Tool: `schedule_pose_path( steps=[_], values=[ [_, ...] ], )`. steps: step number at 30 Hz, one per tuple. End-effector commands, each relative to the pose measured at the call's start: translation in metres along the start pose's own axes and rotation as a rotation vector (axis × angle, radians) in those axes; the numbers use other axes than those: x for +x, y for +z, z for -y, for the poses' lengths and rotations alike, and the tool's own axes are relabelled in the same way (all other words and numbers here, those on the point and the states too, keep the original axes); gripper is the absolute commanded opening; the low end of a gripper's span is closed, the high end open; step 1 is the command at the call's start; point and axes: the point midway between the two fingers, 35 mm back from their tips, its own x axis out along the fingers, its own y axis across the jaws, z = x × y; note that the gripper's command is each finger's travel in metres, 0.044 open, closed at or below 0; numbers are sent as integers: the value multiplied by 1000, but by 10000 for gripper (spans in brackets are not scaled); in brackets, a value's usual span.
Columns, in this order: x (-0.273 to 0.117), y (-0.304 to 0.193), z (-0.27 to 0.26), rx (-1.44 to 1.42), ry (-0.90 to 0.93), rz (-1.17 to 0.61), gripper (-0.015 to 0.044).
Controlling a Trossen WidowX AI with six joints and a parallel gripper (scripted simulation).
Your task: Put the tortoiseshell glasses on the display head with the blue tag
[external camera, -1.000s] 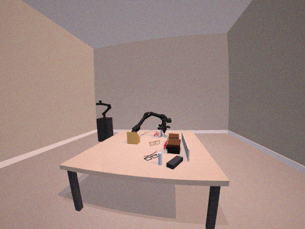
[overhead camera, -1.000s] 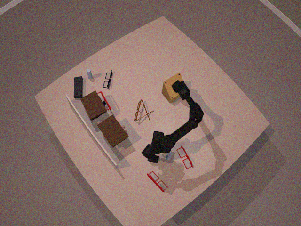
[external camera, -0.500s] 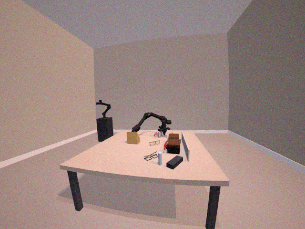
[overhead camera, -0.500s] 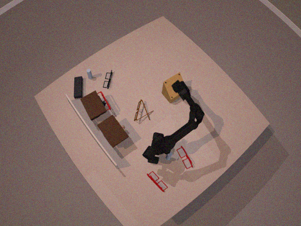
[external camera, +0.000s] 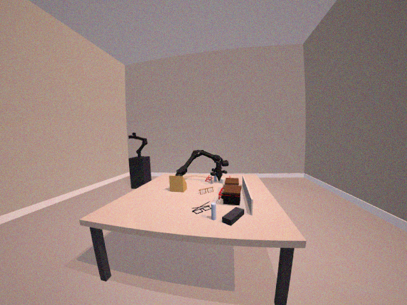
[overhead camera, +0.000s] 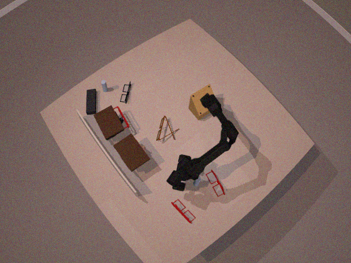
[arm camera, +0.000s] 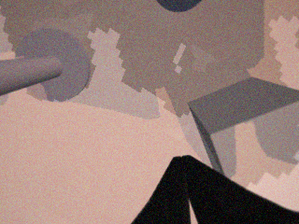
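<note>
The tortoiseshell glasses [overhead camera: 165,116] [external camera: 206,189] lie on the table with their temples spread and crossing, away from the arm. One brown-topped display head [overhead camera: 109,122] [external camera: 231,190] wears red glasses [overhead camera: 123,118]. The other brown-topped head [overhead camera: 131,153] [external camera: 231,180] stands beside it, with no glasses seen on it. I cannot make out a blue tag on either. My gripper [arm camera: 181,163] [external camera: 219,179] is shut and empty above the table, beyond the second head. In the top view the arm hides its fingertips.
A pale upright panel [overhead camera: 106,151] [external camera: 247,195] stands behind the heads. A blue-grey cylinder [arm camera: 28,73] [overhead camera: 196,181] and a grey box [arm camera: 245,105] are near the gripper. Two red glasses [overhead camera: 218,182] [overhead camera: 182,211], black glasses [overhead camera: 129,91], a dark case [overhead camera: 91,101] and another cylinder [overhead camera: 104,86] also stand or lie around.
</note>
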Motion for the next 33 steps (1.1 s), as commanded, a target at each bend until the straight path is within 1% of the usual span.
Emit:
schedule_pose_path(
  steps=[1, 33],
  values=[
    [0, -1, 2, 5, 1, -3, 0],
    [0, -1, 15, 5, 1, -3, 0]
  ],
)
